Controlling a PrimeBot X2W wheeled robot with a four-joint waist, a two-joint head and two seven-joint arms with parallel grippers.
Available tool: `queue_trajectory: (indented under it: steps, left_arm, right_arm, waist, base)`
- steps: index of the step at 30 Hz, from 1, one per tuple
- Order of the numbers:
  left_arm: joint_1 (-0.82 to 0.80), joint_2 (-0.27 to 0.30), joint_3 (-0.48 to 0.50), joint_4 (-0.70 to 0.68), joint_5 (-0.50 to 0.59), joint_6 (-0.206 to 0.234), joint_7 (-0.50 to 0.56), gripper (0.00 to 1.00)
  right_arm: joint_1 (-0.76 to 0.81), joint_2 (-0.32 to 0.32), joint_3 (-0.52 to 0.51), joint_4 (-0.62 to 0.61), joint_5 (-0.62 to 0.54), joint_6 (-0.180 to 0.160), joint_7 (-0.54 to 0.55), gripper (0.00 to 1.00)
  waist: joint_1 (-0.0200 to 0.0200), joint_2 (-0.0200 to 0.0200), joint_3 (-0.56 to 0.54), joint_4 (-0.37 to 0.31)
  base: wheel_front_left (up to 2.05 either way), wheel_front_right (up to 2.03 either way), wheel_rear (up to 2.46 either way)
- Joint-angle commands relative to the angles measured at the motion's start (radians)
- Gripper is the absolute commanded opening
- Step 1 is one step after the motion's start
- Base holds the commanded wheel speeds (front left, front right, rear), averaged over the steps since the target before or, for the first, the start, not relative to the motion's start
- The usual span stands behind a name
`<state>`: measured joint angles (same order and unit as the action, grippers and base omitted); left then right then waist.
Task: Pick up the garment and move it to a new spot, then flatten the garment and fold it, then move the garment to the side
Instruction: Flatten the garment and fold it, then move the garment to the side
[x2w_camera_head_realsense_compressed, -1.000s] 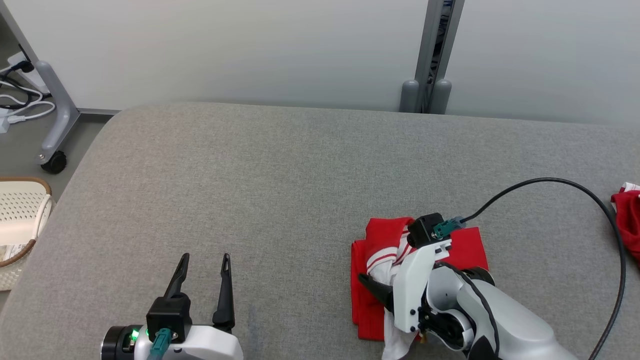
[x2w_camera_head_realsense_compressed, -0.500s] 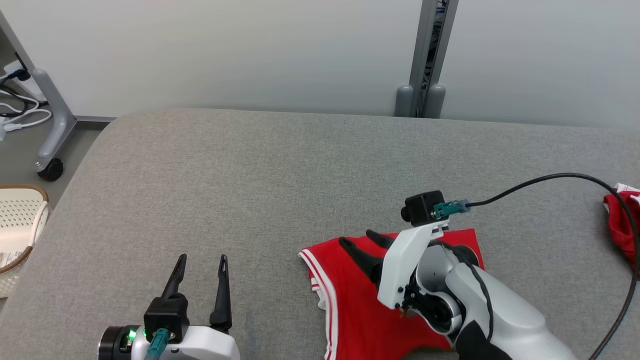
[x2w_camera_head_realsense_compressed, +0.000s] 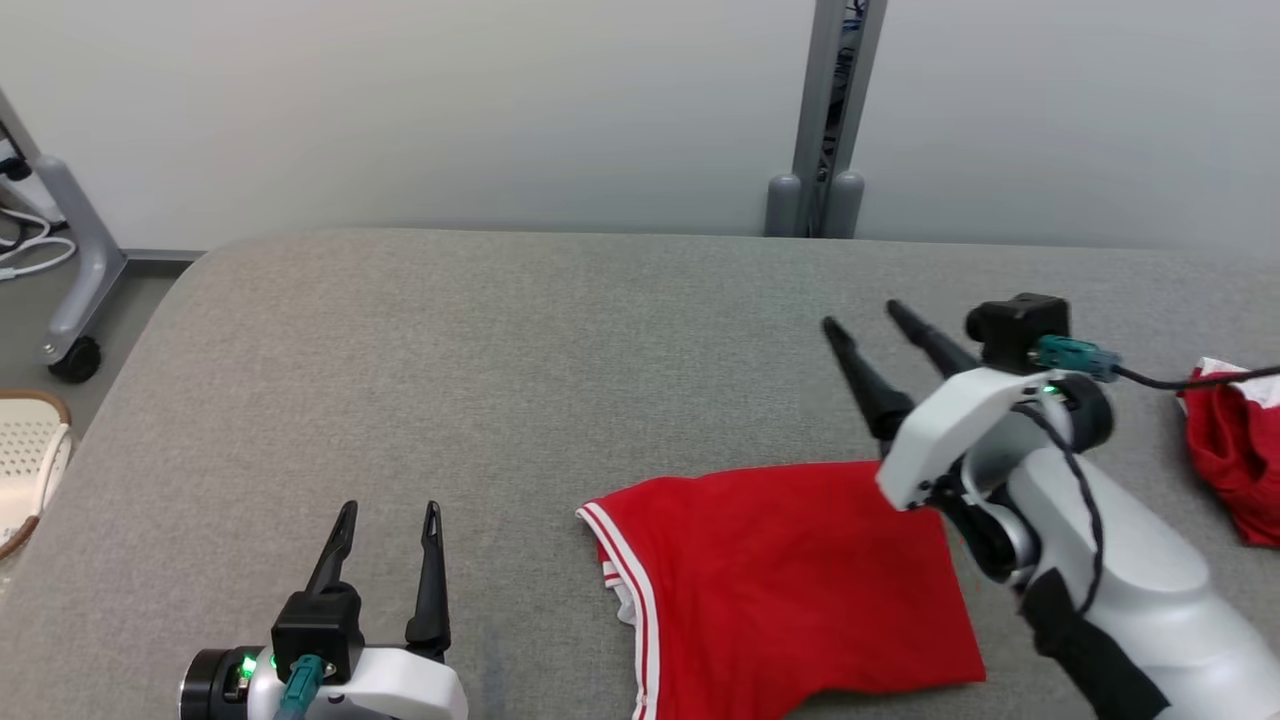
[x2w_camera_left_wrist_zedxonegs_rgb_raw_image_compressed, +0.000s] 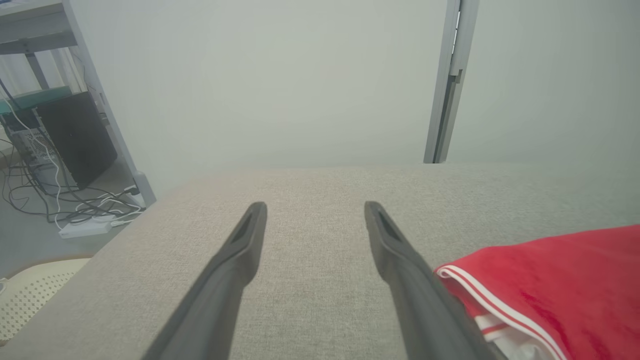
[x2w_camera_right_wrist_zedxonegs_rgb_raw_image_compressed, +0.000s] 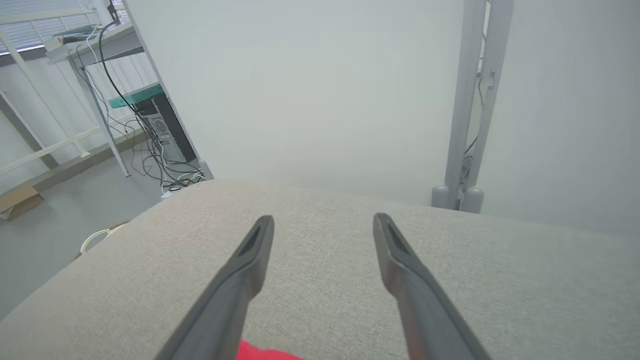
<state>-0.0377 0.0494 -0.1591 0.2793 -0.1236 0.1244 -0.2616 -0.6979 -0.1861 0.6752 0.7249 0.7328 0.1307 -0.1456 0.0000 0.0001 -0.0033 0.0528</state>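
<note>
The red fabric garment with white striped trim (x2w_camera_head_realsense_compressed: 790, 580) lay spread at lower centre of the head view, on the grey cloth-covered table (x2w_camera_head_realsense_compressed: 480, 340). My right gripper (x2w_camera_head_realsense_compressed: 862, 317) stood just beyond its upper right corner, fingers wide apart and empty, judged clear for regrasping. My left gripper (x2w_camera_head_realsense_compressed: 390, 508), lower left, was likewise wide and empty.

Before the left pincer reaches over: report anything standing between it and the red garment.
Nothing visible does. Only bare grey padded surface lies between the open left pincer and the red garment, at its striped edge.
</note>
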Motion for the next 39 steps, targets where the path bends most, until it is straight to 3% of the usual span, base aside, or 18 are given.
queue_trajectory:
  steps: [1,6,11,18,24,32,36,39]
  left_arm:
    - [0.002,0.004,0.005,-0.01,0.005,0.002,-0.004,1.0]
    - [-0.001,0.003,0.002,-0.03,0.004,0.01,-0.004,1.0]
    - [-0.001,0.003,0.002,-0.069,-0.003,0.017,-0.004,1.0]
    - [0.011,0.004,0.008,-0.115,0.006,0.019,-0.004,1.0]
    - [0.03,0.004,0.012,-0.145,0.024,0.021,-0.004,1.0]
    - [0.052,0.004,-0.006,-0.158,0.032,0.035,-0.004,1.0]
    - [0.051,0.004,-0.015,-0.147,0.034,0.031,-0.004,1.0]
    - [0.049,0.004,-0.019,-0.135,0.038,0.026,-0.004,1.0]
  right_arm:
    - [0.004,-0.027,-0.009,0.001,-0.037,0.0,-0.035,1.0]
    - [0.048,-0.079,-0.045,-0.019,-0.115,0.0,-0.09,1.0]
    - [0.141,-0.126,-0.152,-0.079,-0.211,0.0,-0.118,1.0]
    - [0.365,-0.091,-0.387,-0.239,-0.329,0.0,-0.12,1.0]
    - [0.501,-0.029,-0.497,-0.302,-0.38,0.0,-0.12,1.0]
    - [0.544,0.001,-0.509,-0.313,-0.421,0.0,-0.12,1.0]
    - [0.542,0.007,-0.487,-0.288,-0.377,0.0,-0.12,1.0]
    - [0.514,-0.015,-0.404,-0.268,-0.298,0.0,-0.086,1.0]
  waist:
    - [0.0,-0.0001,-0.002,-0.015]
    - [0.0,-0.0001,-0.002,-0.038]
    - [0.0,-0.0001,0.0,-0.062]
    - [0.0,-0.0001,0.003,-0.088]
    - [0.0,-0.0001,0.005,-0.104]
    - [0.0,-0.0001,0.008,-0.111]
    - [0.0,-0.0001,0.013,-0.105]
    - [0.0,-0.0001,0.023,-0.104]
  base:
    - [0.0,0.0,0.0]
    - [0.0,0.0,0.0]
    - [0.0,0.0,0.0]
    - [0.0,0.0,0.0]
    - [0.0,0.0,0.0]
    - [0.0,0.0,0.0]
    - [0.0,0.0,0.0]
    - [0.0,0.0,0.0]
